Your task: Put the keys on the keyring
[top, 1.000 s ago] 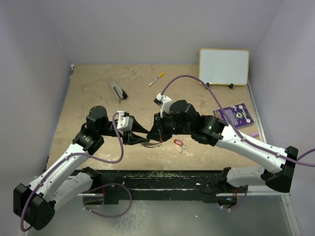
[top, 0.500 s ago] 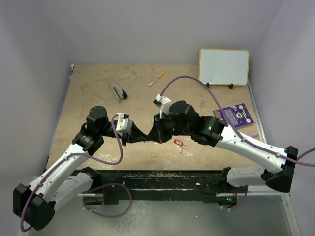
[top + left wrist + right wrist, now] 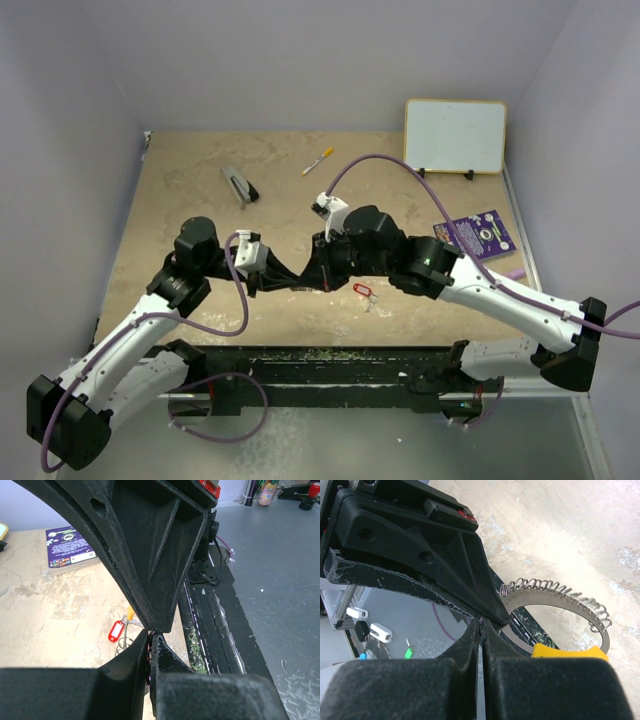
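Rightward of your left gripper and right gripper, both clamped on the large wire keyring, lie small red-tagged silver keys.

Left fingers, apart a second ago, now tight together on the keyring.

The beige table carries a stapler, a marker, a whiteboard, a purple booklet and the keys.
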### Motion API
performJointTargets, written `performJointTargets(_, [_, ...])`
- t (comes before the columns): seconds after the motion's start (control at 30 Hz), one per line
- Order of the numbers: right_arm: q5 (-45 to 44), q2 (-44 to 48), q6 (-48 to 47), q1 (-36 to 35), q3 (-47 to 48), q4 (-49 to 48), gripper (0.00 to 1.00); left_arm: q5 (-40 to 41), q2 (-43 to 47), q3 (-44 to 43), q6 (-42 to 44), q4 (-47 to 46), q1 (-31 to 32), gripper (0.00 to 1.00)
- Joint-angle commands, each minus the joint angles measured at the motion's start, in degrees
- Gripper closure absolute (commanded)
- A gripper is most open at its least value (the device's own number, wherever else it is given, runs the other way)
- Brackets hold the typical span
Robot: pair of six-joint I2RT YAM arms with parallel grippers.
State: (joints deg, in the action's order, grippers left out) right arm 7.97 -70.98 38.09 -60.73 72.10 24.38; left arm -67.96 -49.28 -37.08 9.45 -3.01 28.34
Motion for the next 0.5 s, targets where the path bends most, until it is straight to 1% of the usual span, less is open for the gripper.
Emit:
performJointTargets(0.0, [-3.8, 2.8, 0.8, 0.0, 1.5, -1.8, 1.0, -1.9, 0.9, 0.5, -4.0, -3.8, 0.4, 0.96])
performJointTargets(0.07, [-5.8, 3.7, 0.5, 0.1, 1.6, -1.8, 1.0, -1.2, 0.7, 0.6, -6.2, -4.4, 0.4, 0.96])
performJointTargets(0.1, [-7.1, 4.4, 0.2, 0.0, 1.5, -1.8, 0.97, -0.7, 0.6, 0.6, -7.5, -4.6, 0.4, 0.96])
performJointTargets(0.17, [-9.7, 6.1, -1.2, 0.1, 1.5, -1.7, 0.88, 0.1, 0.4, 0.8, -9.8, -5.3, 0.4, 0.96])
performJointTargets(0.33, [-18.7, 12.0, -7.4, 0.1, -1.2, -3.2, 0.71, 2.9, -0.2, 1.8, -17.6, -7.9, 0.4, 0.96])
performJointTargets(0.37, [-19.7, 13.8, -8.3, 0.0, -2.7, -4.5, 0.65, 3.6, -0.3, 2.1, -19.5, -8.8, 0.4, 0.96])
performJointTargets(0.4, [-20.0, 15.2, -8.4, 0.1, -4.4, -6.0, 0.55, 4.4, -0.6, 2.3, -21.2, -9.9, 0.4, 0.96])
performJointTargets(0.43, [-19.1, 16.2, -8.7, 0.1, -6.0, -8.6, 0.41, 5.1, -0.7, 2.5, -23.1, -11.1, 0.4, 0.96])
performJointTargets(0.47, [-18.5, 16.9, -9.5, 0.1, -7.5, -10.3, 0.33, 6.1, -1.0, 2.6, -25.1, -11.9, 0.4, 0.96])
